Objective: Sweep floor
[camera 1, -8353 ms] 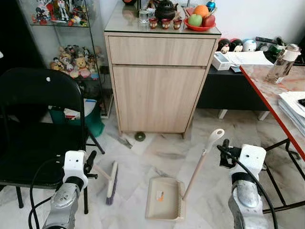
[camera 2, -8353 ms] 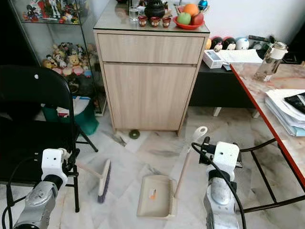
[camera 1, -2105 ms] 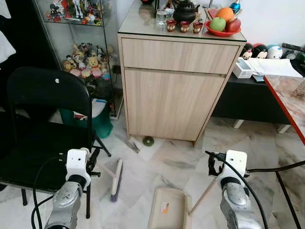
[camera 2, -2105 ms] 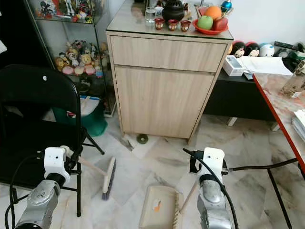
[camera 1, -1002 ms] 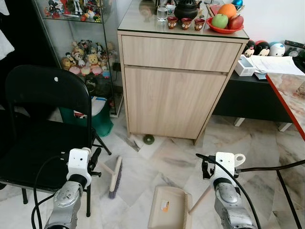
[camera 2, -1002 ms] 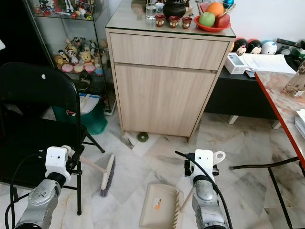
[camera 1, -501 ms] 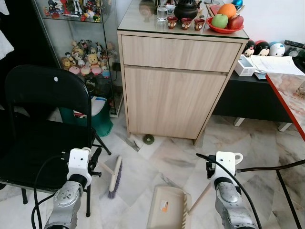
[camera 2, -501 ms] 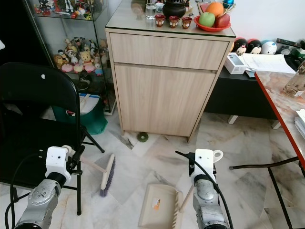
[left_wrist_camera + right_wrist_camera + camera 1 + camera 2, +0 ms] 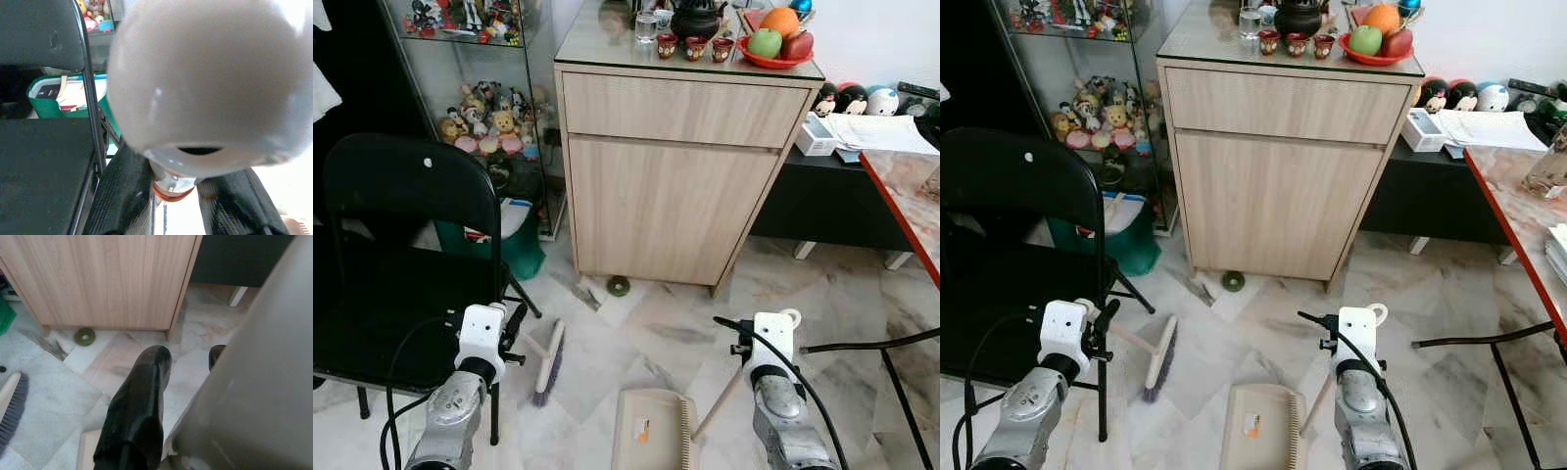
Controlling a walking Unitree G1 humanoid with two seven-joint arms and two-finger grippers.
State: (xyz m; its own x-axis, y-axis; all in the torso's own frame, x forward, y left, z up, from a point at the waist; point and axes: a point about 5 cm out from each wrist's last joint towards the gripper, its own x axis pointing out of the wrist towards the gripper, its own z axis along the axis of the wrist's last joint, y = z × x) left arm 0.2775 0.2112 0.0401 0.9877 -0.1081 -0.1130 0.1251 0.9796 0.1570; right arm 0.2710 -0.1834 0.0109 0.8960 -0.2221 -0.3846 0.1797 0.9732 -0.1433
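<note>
A small broom lies tilted on the marble floor, its dark bristle head [image 9: 551, 364] just right of the chair. My left gripper [image 9: 514, 328] is shut on the broom handle [image 9: 534, 346], whose rounded beige end [image 9: 210, 78] looms between the black fingers [image 9: 124, 196]. A beige dustpan [image 9: 649, 441] rests flat on the floor at the bottom centre. Its long handle [image 9: 722, 403] slants up to my right gripper [image 9: 744, 348], which is shut on it near the looped top [image 9: 790, 316]. One black finger [image 9: 139, 406] presses against the grey handle [image 9: 244, 382]. A green ring [image 9: 619, 286] lies at the cabinet's foot.
A black folding chair [image 9: 401, 245] stands close on the left. The wooden cabinet [image 9: 675, 186] is straight ahead, a glass display case [image 9: 480, 108] and green bin [image 9: 514, 245] to its left. A red-edged table [image 9: 906, 206] and its black metal leg [image 9: 871, 343] are at the right.
My right gripper has shifted slightly left and pulled the dustpan a little nearer. The broom and left gripper have hardly moved. Over the longer span the camera has moved.
</note>
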